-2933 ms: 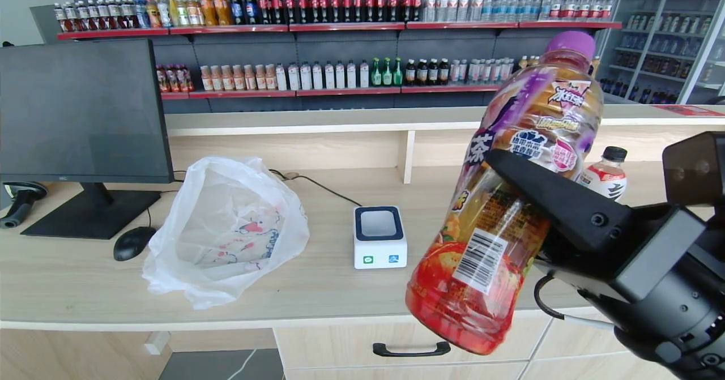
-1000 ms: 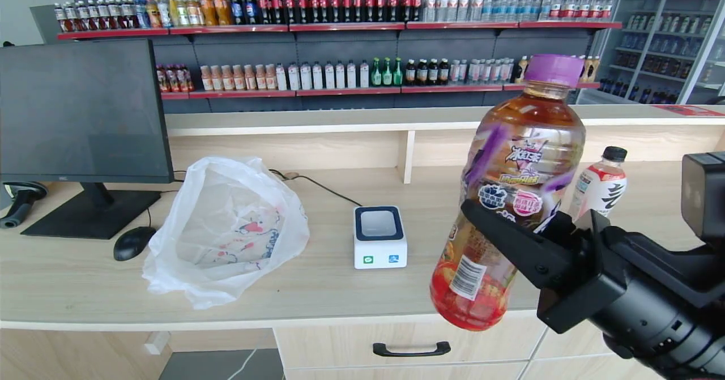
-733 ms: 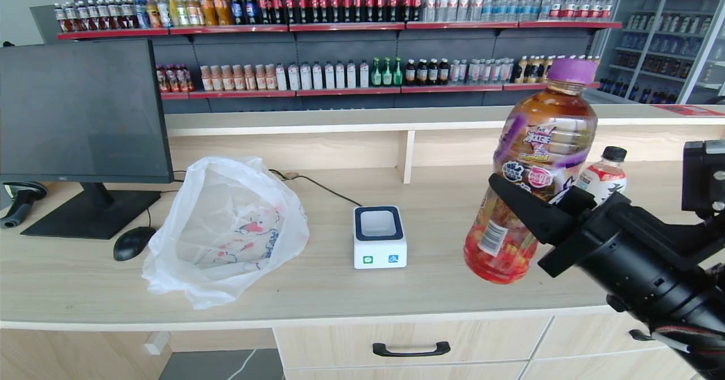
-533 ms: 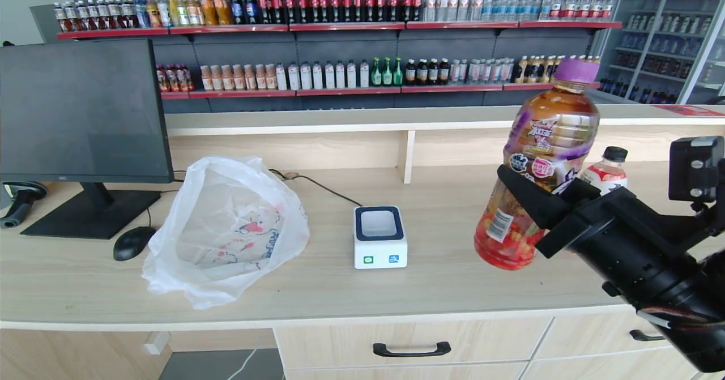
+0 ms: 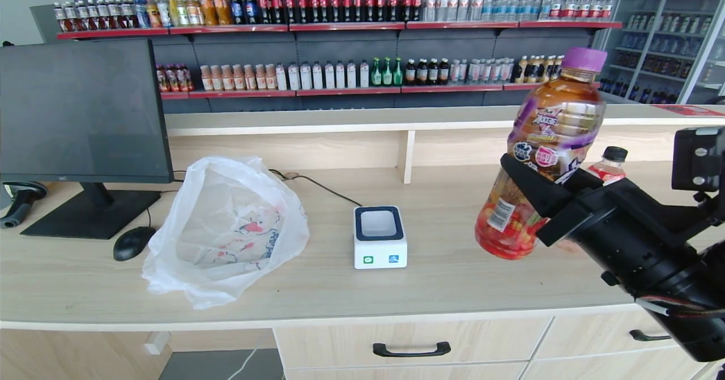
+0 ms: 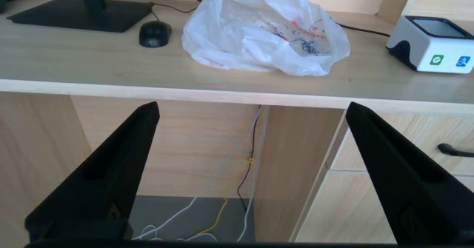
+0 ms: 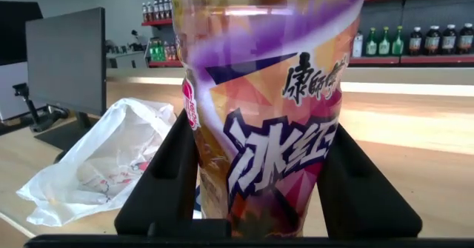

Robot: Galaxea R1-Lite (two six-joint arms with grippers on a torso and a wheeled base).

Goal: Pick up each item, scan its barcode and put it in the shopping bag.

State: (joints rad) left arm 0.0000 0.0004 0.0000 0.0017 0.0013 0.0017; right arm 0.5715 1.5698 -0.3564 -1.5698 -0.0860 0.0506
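My right gripper (image 5: 546,190) is shut on a purple-capped iced tea bottle (image 5: 538,159), held nearly upright above the counter's right side, its barcode facing left. In the right wrist view the bottle (image 7: 266,115) stands between both fingers. The white barcode scanner (image 5: 379,237) sits on the counter left of the bottle. The white plastic shopping bag (image 5: 226,227) lies further left, its mouth open. My left gripper (image 6: 252,166) hangs open a little above counter height, in front of the bag (image 6: 263,26).
A second bottle with a black cap (image 5: 609,167) stands behind the held one. A monitor (image 5: 85,114), mouse (image 5: 133,242) and handheld scanner (image 5: 20,201) occupy the counter's left. Drawers with handles (image 5: 410,349) lie below. Drink shelves line the back wall.
The right gripper has carried the bottle away from the camera and to the right, turning it more upright, and lowered it slightly. The left arm and the bag are unchanged.
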